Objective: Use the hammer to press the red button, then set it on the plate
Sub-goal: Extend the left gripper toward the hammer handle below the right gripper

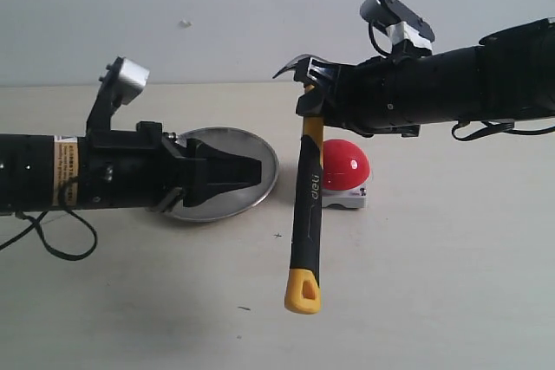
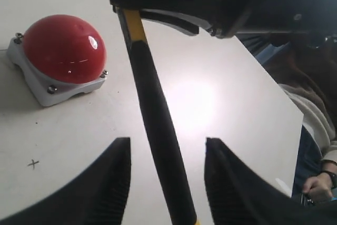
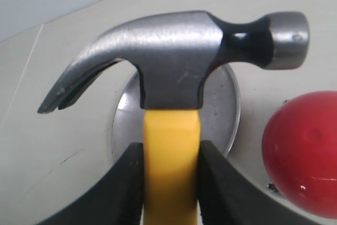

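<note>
Your right fingers (image 3: 122,188) are clamping the hammer (image 1: 305,205) on the yellow neck of its handle, just under the dark metal head, one finger pressing on each side. The hammer is hanging nearly upright in the exterior view, with its head at the top and its handle running down to the yellow looped tip. From that view you cannot tell whether the tip is touching the bench (image 1: 434,283).

In the same view the hammer is sitting between the plate (image 1: 236,139) and the red button (image 1: 345,164), and its handle is crossing in front of the button's left edge. The button is resting on the bench on its grey base, just to the right of the plate. In the right wrist view the plate is lying behind the hammer head, with the red dome off to one side.

Your left fingers (image 2: 105,188) are standing partly open and gripping nothing. They are hovering over the plate and pointing toward the hammer handle, which is showing in the gap between them in the left wrist view without touching either finger.
</note>
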